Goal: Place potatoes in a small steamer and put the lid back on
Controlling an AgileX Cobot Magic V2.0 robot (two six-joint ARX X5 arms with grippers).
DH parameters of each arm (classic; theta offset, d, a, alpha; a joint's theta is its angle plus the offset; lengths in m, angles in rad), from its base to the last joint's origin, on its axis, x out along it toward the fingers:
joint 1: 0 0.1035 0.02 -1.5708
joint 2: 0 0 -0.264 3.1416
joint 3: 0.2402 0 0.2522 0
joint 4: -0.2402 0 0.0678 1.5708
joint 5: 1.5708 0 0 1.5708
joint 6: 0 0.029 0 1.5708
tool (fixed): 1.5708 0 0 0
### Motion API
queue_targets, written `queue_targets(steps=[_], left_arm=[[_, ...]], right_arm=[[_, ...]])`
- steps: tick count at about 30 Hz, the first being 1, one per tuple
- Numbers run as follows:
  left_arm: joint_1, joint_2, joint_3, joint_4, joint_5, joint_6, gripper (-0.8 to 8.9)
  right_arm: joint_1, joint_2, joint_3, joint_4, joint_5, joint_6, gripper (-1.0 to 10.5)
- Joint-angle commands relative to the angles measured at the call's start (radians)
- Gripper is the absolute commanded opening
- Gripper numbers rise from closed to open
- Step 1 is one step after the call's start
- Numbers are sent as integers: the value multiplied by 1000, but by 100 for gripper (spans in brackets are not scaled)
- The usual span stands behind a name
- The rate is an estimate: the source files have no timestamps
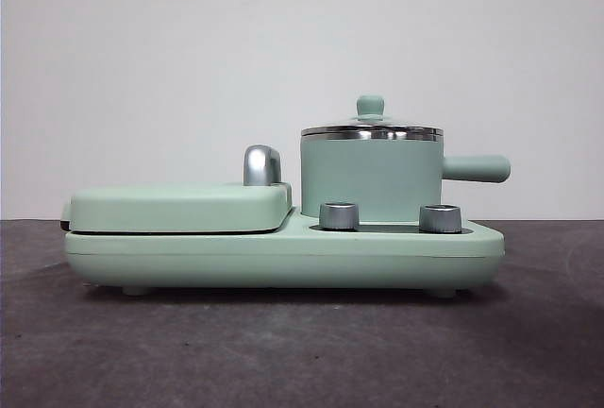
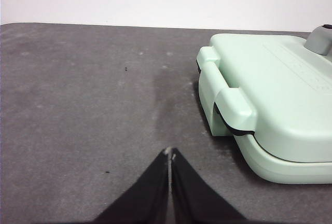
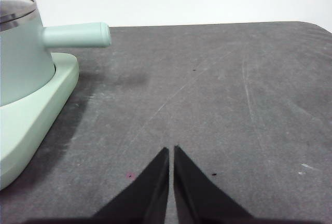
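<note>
The small steamer (image 1: 370,179) is a mint-green pot standing on the right half of a green cooker base (image 1: 283,257), its stubby handle (image 1: 477,168) pointing right. The lid (image 1: 371,128) sits on the pot, glass with a steel rim and a green knob (image 1: 370,106). In the right wrist view the steamer (image 3: 18,58) and its handle (image 3: 78,34) show beside the shut right gripper (image 3: 171,150), which hovers over bare table. The left gripper (image 2: 170,152) is shut too, over the table beside the griddle end. No potatoes are in view.
A flat green griddle cover (image 1: 179,208) with a chrome latch (image 1: 261,164) fills the base's left half; its end handle (image 2: 228,102) faces the left gripper. Two steel dials (image 1: 340,215) (image 1: 440,218) sit on the base front. Dark grey tabletop (image 1: 283,351) lies around, white wall behind.
</note>
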Motion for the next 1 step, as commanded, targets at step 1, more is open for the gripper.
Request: queue_targets(steps=[1], left_arm=[[1,-1,-18,-5,1,7,5]], right_arm=[[0,-3,-4,10,3,-6,14]])
